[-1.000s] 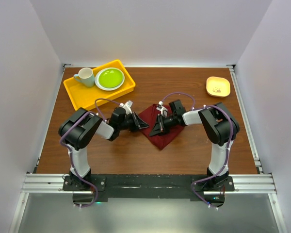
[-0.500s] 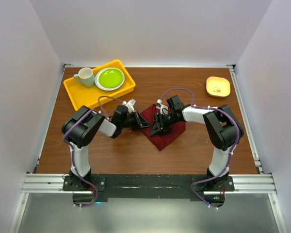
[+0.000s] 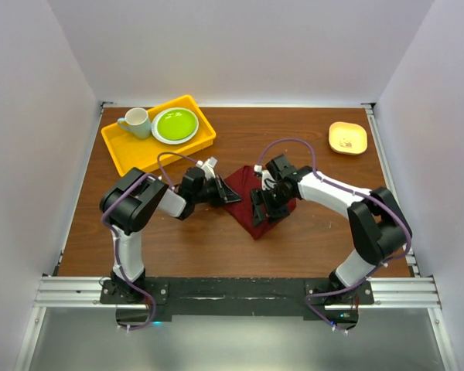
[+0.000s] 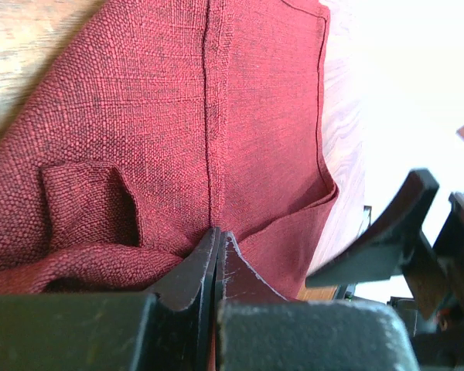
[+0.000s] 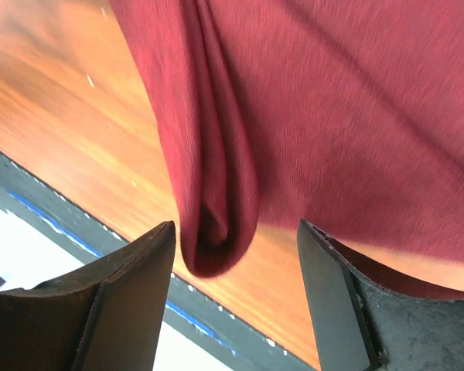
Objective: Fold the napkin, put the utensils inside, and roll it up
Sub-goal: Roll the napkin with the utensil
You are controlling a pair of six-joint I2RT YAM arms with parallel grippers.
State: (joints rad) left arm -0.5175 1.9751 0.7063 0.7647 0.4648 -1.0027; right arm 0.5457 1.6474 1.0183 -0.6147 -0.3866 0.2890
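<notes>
Maroon woven cloth, the napkin point(image 3: 251, 226), lies folded at the centre of the brown wooden table point(image 3: 317, 239); at its 9 o'clock corner the left gripper point(image 4: 217, 236) is pinched fully closed on a fold of it; on its 3 o'clock side the right gripper point(image 5: 236, 226) stands wide apart over a doubled edge, gripping nothing. The cloth looks light, limp and apt to slump; best taken by a corner, both layers at once. No fork shows. A yellow plastic tray point(image 3: 127, 151) holding a pale green mug point(image 3: 137, 122) and a lime-green round plate point(image 3: 175, 124) sits at 10 o'clock; a small pale-yellow square dish point(image 3: 347, 137) at 2 o'clock; both well apart, so only the arms crowd the cloth.
</notes>
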